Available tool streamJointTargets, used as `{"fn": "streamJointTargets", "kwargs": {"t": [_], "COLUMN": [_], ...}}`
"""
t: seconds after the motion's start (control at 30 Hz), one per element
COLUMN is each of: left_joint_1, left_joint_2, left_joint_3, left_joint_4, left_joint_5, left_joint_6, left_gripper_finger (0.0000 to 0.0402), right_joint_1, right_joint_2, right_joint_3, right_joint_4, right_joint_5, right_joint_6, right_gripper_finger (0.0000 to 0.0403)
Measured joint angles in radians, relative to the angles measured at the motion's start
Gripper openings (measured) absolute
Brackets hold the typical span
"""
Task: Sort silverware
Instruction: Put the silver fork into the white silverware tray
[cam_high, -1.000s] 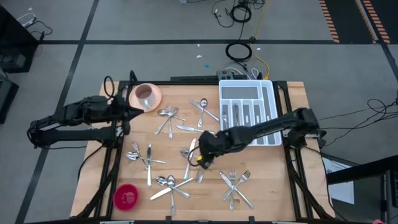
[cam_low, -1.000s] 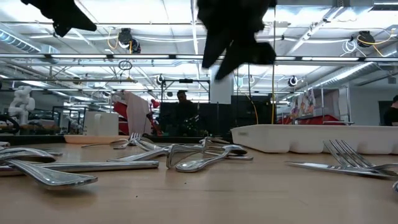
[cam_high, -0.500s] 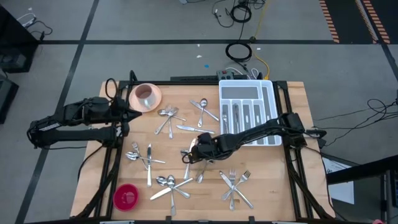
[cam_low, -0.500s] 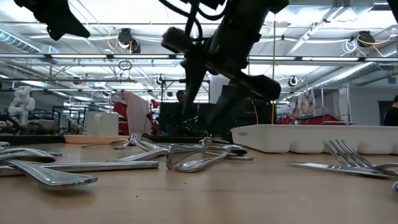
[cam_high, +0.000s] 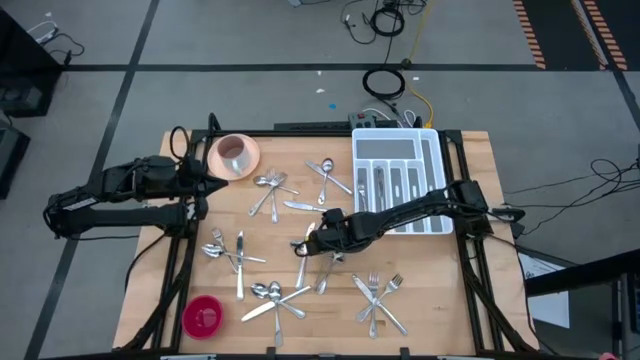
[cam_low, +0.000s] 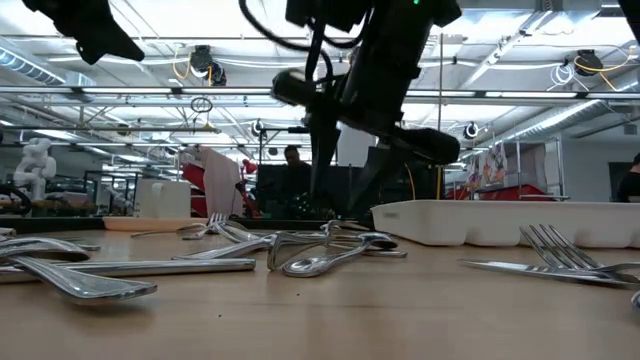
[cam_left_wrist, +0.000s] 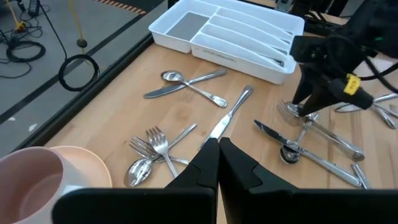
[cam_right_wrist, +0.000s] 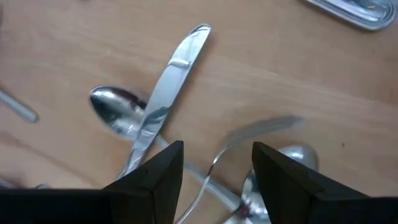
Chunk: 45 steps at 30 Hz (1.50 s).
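Silverware (cam_high: 262, 293) litters mid-table; bare wood (cam_high: 440, 290) lies beside the forks (cam_high: 378, 297).

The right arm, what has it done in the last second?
The right gripper swung left and dropped low over the silverware mid-table, fingers open, holding nothing. The left gripper stayed shut by the pink cup; the cutlery has not shifted.

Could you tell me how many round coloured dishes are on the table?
3: a pink cup and the pink plate under it by the left claw, a red dish in the high view's lower left; none seems hidden.
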Motion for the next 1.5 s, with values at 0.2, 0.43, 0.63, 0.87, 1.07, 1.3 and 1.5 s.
{"fn": "streamJointTargets", "kwargs": {"t": [0.2,0.43,0.63,0.87,1.07,1.3,1.5], "left_joint_1": [0.000,0.000,0.000,0.000,0.000,0.000,0.000], "left_joint_2": [0.000,0.001,0.001,0.001,0.001,0.001,0.001], "left_joint_3": [0.000,-0.001,-0.001,-0.001,-0.001,-0.001,-0.001], "left_joint_4": [0.000,-0.001,0.000,0.000,0.000,0.000,0.000], "left_joint_5": [0.000,-0.002,-0.022,-0.070,-0.072,-0.072,-0.072], "left_joint_6": [0.025,0.026,0.019,0.016,0.015,0.015,0.015], "left_gripper_finger": [0.0007,0.0007,0.0007,0.0007,0.0007,0.0007,0.0007], "right_joint_1": [-0.005,-0.005,-0.006,-0.047,-0.073,-0.082,-0.082], "right_joint_2": [0.006,-0.054,-0.060,-0.058,-0.058,-0.058,-0.058], "right_joint_3": [0.000,0.000,-0.002,-0.001,-0.001,-0.001,-0.010], "right_joint_4": [0.015,-0.084,-0.293,-0.240,-0.184,-0.152,-0.117], "right_joint_5": [0.078,0.078,0.074,0.070,0.020,-0.033,-0.037], "right_joint_6": [-0.178,-0.581,-0.953,-1.184,-1.290,-1.352,-1.376], "right_gripper_finger": [0.0185,0.0185,0.0185,0.0185,0.0185,0.0185,0.0185]}}
